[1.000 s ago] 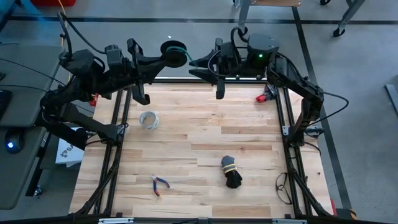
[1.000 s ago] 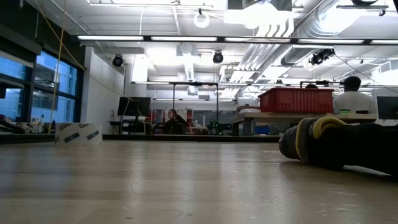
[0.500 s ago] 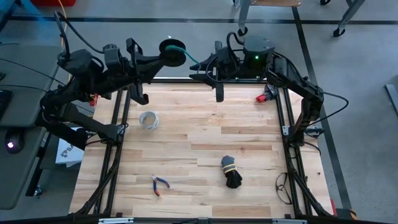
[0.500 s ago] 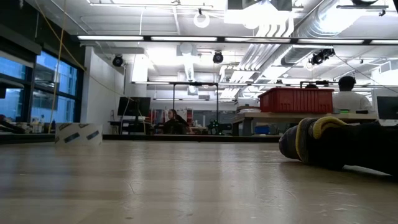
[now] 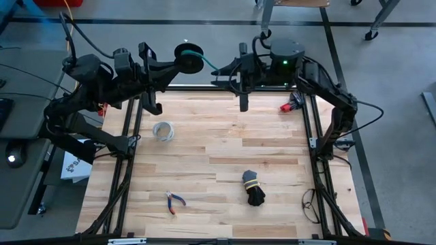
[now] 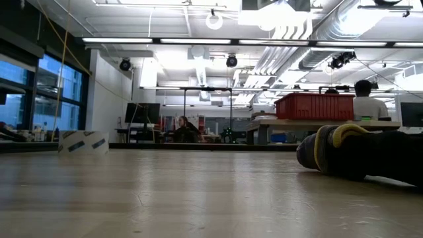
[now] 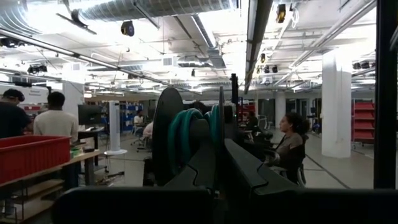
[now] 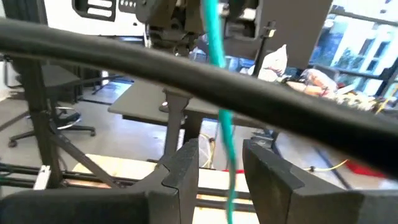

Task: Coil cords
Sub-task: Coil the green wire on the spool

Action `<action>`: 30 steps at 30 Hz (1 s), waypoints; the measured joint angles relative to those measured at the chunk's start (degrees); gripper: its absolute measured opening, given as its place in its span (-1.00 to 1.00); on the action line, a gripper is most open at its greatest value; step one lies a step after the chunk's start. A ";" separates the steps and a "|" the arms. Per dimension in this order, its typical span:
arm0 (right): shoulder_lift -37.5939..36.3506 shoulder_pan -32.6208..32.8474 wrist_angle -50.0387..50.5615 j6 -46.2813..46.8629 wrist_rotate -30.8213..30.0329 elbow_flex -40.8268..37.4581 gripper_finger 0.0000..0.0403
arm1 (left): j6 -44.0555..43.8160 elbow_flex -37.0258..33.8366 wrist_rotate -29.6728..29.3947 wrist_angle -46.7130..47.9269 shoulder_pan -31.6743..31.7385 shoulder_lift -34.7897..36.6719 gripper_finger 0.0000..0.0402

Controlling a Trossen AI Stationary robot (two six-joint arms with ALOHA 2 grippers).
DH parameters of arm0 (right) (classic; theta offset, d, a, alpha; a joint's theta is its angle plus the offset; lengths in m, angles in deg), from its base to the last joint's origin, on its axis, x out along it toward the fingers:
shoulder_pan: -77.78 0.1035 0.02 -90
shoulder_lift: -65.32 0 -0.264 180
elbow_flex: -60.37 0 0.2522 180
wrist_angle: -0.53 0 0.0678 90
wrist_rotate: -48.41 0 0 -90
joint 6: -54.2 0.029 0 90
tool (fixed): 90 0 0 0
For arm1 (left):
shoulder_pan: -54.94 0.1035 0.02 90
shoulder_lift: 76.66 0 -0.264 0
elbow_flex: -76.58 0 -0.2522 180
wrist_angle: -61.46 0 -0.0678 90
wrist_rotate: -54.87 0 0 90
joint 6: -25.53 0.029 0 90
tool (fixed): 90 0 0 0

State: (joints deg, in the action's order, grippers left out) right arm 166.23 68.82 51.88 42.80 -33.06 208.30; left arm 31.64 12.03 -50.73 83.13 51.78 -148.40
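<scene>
Gripping round green cord coil, wood table

an open workshop with a white ceiling, exposed ducts and strip lights. left of the red bin, tall windows show blue daylight; just right of it a person sits facing away.

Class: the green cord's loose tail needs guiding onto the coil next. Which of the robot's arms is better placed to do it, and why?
Probably the right. The right gripper stands open with the cord's tail running between its fingers, at the table's far edge. The left gripper is shut on the coil, so it is occupied.
</scene>
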 joint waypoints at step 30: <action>-1.36 0.00 2.47 -2.80 -3.88 0.00 -0.96 | 0.10 0.00 -0.45 -0.99 0.00 -0.04 -0.96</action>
State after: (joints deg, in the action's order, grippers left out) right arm 164.87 68.82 54.35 39.99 -36.94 208.30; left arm 31.74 12.03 -51.18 82.14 51.78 -148.45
